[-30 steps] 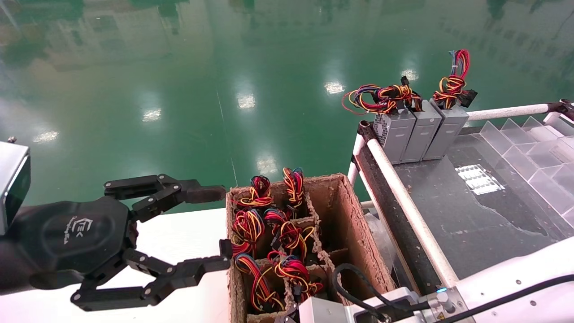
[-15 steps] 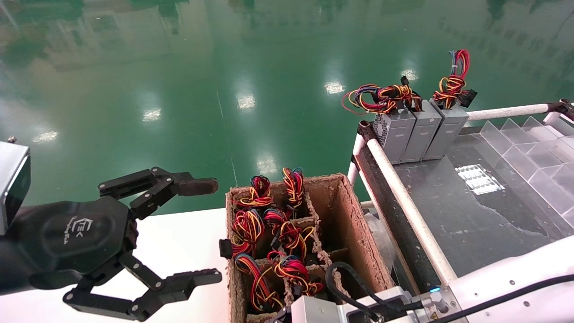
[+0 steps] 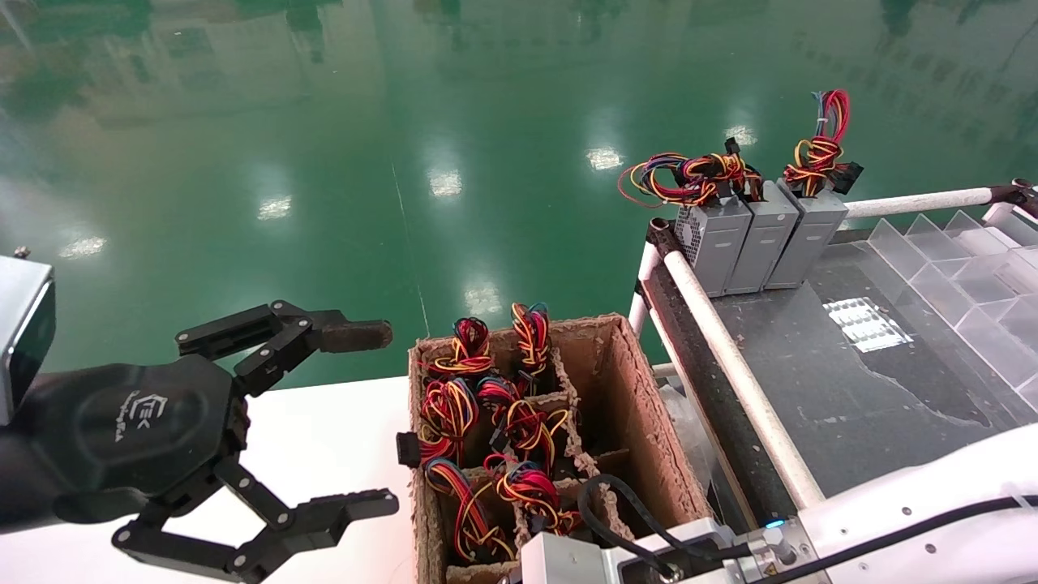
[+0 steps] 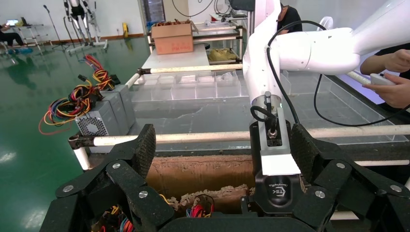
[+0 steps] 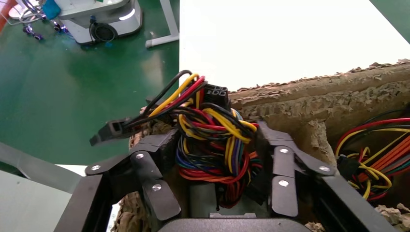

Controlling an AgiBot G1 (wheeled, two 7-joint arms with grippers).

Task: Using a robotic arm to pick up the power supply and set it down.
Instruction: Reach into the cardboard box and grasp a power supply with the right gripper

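over cardboard box (image 3: 641, 422), right end effector (image 5: 215, 159) around power supply (image 5: 212, 140)

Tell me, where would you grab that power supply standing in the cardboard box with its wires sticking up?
Probably grip the power supply by its grey metal body, not the floppy wire bundle, coming straight down: it stands upright in the cardboard box, so only its top is reachable. The right gripper sits right over it; the left gripper hangs open beside the box.
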